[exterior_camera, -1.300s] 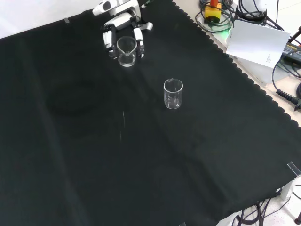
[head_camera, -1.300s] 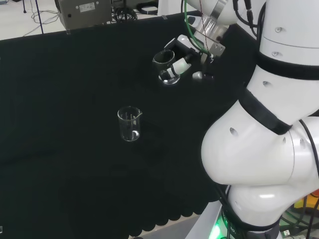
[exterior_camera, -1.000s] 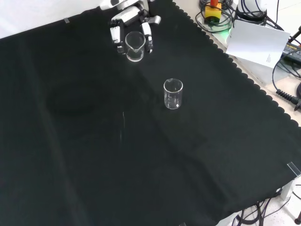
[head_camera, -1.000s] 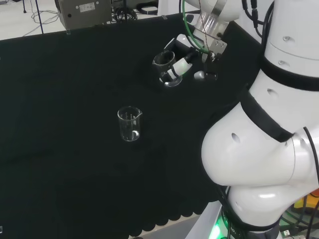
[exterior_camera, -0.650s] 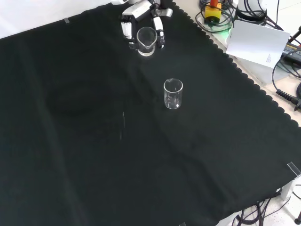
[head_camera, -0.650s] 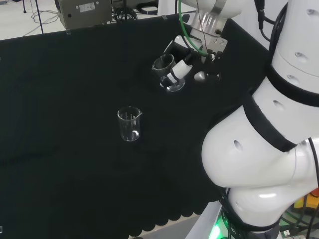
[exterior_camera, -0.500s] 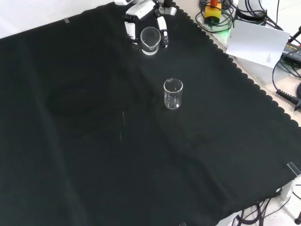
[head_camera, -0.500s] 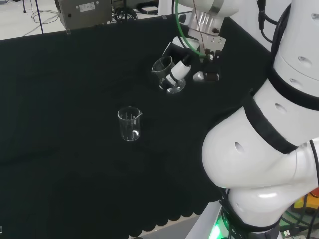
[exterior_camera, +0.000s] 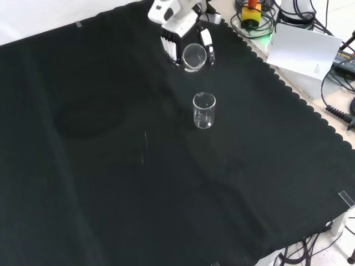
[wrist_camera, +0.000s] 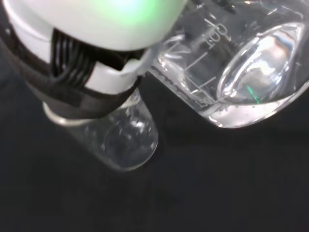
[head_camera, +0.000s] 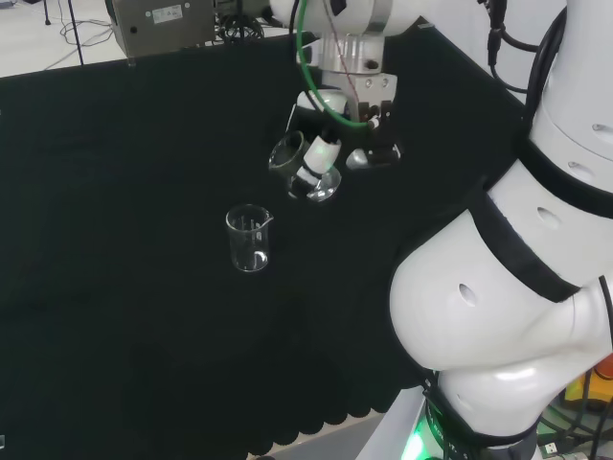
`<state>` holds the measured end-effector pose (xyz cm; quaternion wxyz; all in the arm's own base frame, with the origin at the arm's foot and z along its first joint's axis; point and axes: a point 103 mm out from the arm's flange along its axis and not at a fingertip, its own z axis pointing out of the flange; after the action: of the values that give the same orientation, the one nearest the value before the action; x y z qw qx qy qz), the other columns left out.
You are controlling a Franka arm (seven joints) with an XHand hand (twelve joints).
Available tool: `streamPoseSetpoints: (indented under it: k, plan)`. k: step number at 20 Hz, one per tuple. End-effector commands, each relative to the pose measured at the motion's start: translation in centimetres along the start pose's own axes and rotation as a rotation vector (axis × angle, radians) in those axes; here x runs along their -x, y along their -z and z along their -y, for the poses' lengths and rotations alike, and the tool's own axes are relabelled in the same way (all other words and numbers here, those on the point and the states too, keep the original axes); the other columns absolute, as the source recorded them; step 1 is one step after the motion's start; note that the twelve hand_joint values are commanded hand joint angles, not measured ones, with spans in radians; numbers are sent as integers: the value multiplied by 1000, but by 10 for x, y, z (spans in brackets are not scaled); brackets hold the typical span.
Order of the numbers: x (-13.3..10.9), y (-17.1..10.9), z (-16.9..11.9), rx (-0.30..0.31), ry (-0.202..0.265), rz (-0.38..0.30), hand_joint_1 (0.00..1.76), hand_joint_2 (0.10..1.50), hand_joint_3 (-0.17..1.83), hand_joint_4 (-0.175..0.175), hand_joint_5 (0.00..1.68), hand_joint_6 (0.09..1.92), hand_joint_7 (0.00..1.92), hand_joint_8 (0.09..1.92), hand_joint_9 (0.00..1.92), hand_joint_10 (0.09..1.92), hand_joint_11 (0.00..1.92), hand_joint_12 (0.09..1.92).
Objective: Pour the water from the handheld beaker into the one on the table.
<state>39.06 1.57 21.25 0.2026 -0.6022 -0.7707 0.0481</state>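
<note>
A clear glass beaker (head_camera: 250, 240) stands upright on the black cloth, seen in the front view as the beaker on the cloth (exterior_camera: 203, 111). My hand (head_camera: 324, 149) hangs up and to the right of it in the head view, its fingers curled round a second clear beaker (head_camera: 305, 171) that leans with its mouth toward the standing one. From the front, the hand (exterior_camera: 176, 29) holds the tilted beaker (exterior_camera: 194, 57) just beyond the standing one. The wrist view shows the held beaker (wrist_camera: 236, 72) with water in its base, and the standing beaker (wrist_camera: 123, 140) below a finger (wrist_camera: 91, 53).
The arm's white links (head_camera: 508, 287) fill the right of the head view. Off the cloth's scalloped edge in the front view lie cables (exterior_camera: 338, 111) and a white sheet (exterior_camera: 302, 50). A grey box (head_camera: 158, 24) stands beyond the cloth's far edge.
The hand has carried the held beaker toward the standing beaker, down and left in the head view, right in the front view. It now tilts the beaker more.
</note>
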Motion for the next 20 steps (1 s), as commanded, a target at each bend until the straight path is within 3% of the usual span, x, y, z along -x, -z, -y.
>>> streamPoseSetpoints:
  k: [1,7,14,20]
  plan:
    - [-11,-17,-3,-62,-2,51,1431,723,406,-175,1398,308,1388,391,1582,87,1295,644]
    - [-17,-25,-8,-104,-14,146,1431,721,409,-175,1399,306,1390,387,1583,87,1297,642]
    - [-21,-30,-15,-145,-64,199,1432,718,414,-175,1400,304,1393,382,1584,87,1298,639]
    - [-25,-32,-21,-184,-80,257,1432,716,417,-175,1401,303,1394,381,1584,87,1298,637]
